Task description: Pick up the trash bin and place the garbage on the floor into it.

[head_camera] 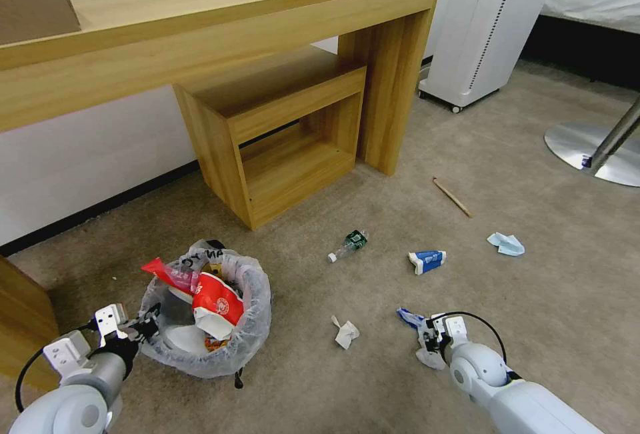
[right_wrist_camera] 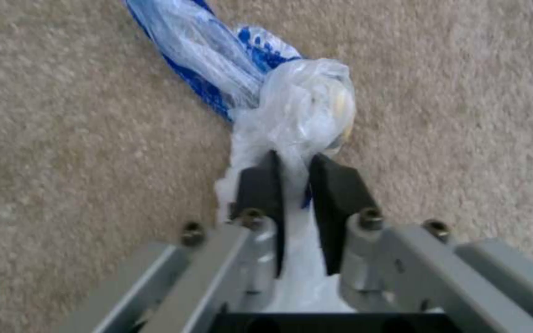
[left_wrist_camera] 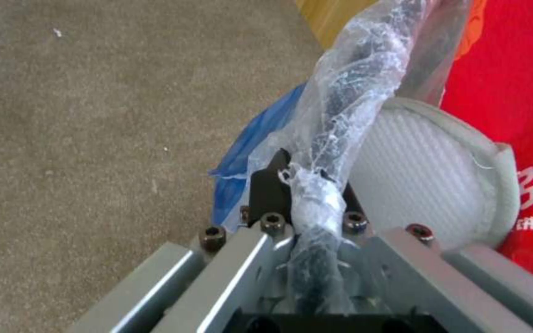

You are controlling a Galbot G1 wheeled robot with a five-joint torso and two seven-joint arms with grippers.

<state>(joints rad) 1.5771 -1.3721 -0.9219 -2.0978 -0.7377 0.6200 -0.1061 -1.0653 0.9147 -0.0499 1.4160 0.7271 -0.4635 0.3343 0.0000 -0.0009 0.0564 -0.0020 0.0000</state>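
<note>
The trash bin (head_camera: 250, 327), black with a crinkly white liner, is at the front left and holds a red plastic bag (head_camera: 217, 301) and a white slipper (left_wrist_camera: 427, 175). My left gripper (head_camera: 143, 324) is shut on the bin's bag-wrapped rim (left_wrist_camera: 334, 111), seen close up in the left wrist view with the gripper (left_wrist_camera: 306, 185) clamped around it. My right gripper (head_camera: 427, 335) is low over the beige floor (head_camera: 547, 314), shut on a blue-and-clear plastic wrapper (right_wrist_camera: 297, 97). A bottle (head_camera: 350, 244), blue-white carton (head_camera: 427, 261), blue mask (head_camera: 507, 244), wooden stick (head_camera: 452, 196) and crumpled paper (head_camera: 345, 333) lie on the carpet.
A long wooden desk (head_camera: 220, 14) stands along the wall with a wooden cube shelf (head_camera: 280, 134) under it. A white appliance (head_camera: 487, 21) and a silver chair base (head_camera: 593, 147) stand at the back right. Wooden furniture (head_camera: 20, 314) is close on the left.
</note>
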